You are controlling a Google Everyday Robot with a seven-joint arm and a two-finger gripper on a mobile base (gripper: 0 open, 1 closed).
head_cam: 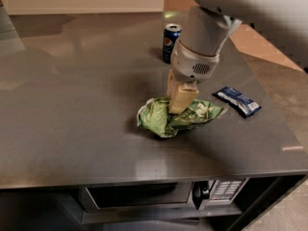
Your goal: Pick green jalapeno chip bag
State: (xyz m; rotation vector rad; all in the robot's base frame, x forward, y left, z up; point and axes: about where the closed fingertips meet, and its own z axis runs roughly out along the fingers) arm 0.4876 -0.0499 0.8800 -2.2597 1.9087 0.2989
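Observation:
The green jalapeno chip bag [163, 121] is crumpled and bunched up at the middle of the grey counter [72, 105]. My gripper [179, 105] comes straight down from above on the white arm, and its tan fingers [182, 96] are shut on the top of the bag. The bag hangs from the fingers, its right end raised and its lower part at or just above the counter top.
A blue soda can [171, 42] stands upright behind the gripper. A small dark-blue snack packet [237, 101] lies flat to the right of the bag. A microwave [159, 194] sits under the counter's front edge.

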